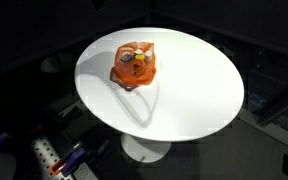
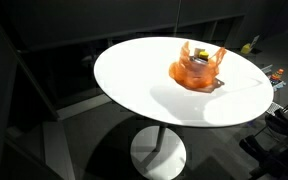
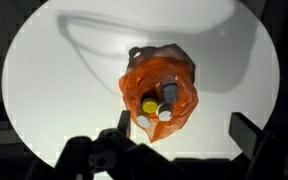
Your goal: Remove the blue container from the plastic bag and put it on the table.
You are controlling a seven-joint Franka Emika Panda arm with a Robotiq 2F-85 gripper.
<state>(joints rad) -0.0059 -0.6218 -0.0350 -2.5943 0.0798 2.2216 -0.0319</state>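
On the white table (image 3: 44,80), orange plastic bag (image 3: 156,75) with capped containers (image 3: 150,105) inside; end effector (image 3: 182,138) spread.

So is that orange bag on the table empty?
No, in the wrist view the orange bag lies open on the table, with several small containers showing inside it.

No lettering, label, brand, number or sign can be read in any view. The capped containers (image 3: 149,104) inside the orange plastic bag (image 3: 160,75), just toward 12 o'clock of the round table's (image 3: 44,90) middle, are too small and blurred.
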